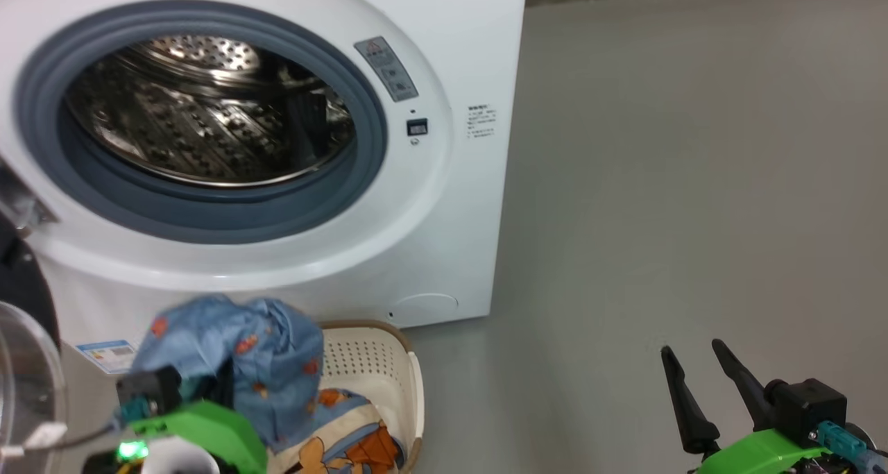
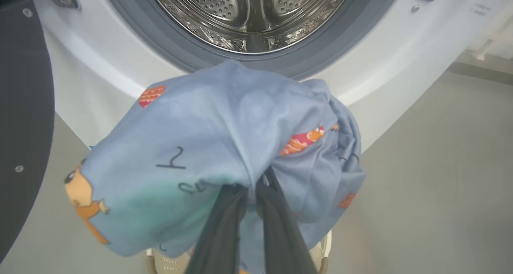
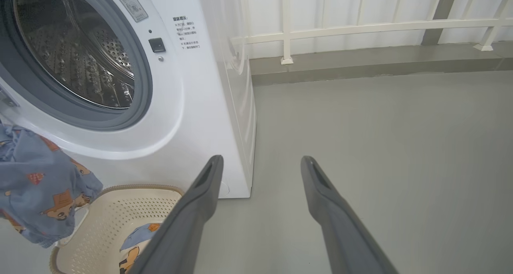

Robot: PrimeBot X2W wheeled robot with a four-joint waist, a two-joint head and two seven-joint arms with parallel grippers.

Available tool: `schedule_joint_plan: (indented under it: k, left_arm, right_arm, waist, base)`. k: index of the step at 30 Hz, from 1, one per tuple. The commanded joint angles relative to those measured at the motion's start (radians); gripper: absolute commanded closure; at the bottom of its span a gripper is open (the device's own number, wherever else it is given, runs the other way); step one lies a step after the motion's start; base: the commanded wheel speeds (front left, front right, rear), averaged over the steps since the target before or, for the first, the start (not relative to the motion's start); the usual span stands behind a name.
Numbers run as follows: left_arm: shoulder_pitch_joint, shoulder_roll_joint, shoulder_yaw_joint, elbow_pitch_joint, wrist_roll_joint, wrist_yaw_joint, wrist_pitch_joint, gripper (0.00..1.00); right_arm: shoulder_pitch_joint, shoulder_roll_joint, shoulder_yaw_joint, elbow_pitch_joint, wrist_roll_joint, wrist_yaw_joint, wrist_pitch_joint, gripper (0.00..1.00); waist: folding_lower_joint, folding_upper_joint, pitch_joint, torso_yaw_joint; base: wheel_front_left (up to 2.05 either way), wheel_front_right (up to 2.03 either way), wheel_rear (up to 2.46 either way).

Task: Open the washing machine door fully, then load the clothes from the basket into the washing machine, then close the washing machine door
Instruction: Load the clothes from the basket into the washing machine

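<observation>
Left wrist view, nearest first: shows the left claw (image 2: 254,185) pinching a gathered fold of the clothes (image 2: 208,145), fingers pressed together with cloth bunched round them. Hangs as a loose blue bundle in the air, above the basket (image 1: 415,375) and just before the lower lip of the washing machine (image 1: 458,203), not yet inside the drum (image 2: 248,13). Looks soft, light and limp. Likely drapes and swings rather than holds shape, so may well catch on the grey gasket (image 2: 352,41) if carried in low. Seems best gripped as now, at a bunched fold near the middle, so that less tail dangles. Leaves more printed cloth (image 1: 347,439) lying in the basket; cannot tell whether a second piece or a trailing end of the same. Finds the washing machine door (image 2: 22,117) swung open at the left, its black rim well away from the opening.

Off to the right, shows the right claw (image 1: 692,347) spread wide and holding nothing, hovering over the floor (image 1: 694,182), well apart from the basket. Further out, in the right wrist view: smooth grey floor, matt, likely firm going for wheels — then a low kerb (image 3: 360,67) and a pale railing (image 3: 360,25) before a white panelled wall (image 3: 340,5).
</observation>
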Motion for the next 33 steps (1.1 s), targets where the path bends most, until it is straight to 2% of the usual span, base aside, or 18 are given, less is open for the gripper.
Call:
schedule_joint_plan:
  k: [1, 9, 24, 33]
  left_arm:
    - [-0.078, 0.036, 0.04, -0.006, -0.004, -0.008, 0.007, 1.0]
    - [-0.254, 0.087, 0.05, 0.072, -0.017, -0.041, 0.083, 1.0]
    - [-0.648, 0.223, 0.069, 0.204, -0.039, -0.081, 0.317, 1.0]
    - [-0.835, 0.319, 0.063, 0.217, -0.002, -0.089, 0.359, 1.0]
  right_arm:
    - [-0.049, -0.007, 0.027, -0.026, 0.017, 0.004, -0.012, 0.0]
    - [-0.096, 0.001, 0.045, -0.013, 0.025, 0.004, -0.044, 0.0]
    - [-0.211, 0.005, 0.127, 0.075, 0.111, 0.004, -0.164, 0.0]
    - [-0.29, 0.006, 0.18, 0.137, 0.157, 0.004, -0.226, 0.0]
  waist:
    - [-0.0001, 0.0, 0.056, -0.045]
    - [-0.0001, 0.0, 0.151, -0.111]
    - [-0.0001, 0.0, 0.37, -0.218]
    - [-0.0001, 0.0, 0.471, -0.248]
  base:
    - [0.0, 0.0, 0.0]
    - [0.0, 0.0, 0.0]
    - [0.0, 0.0, 0.0]
    - [0.0, 0.0, 0.0]
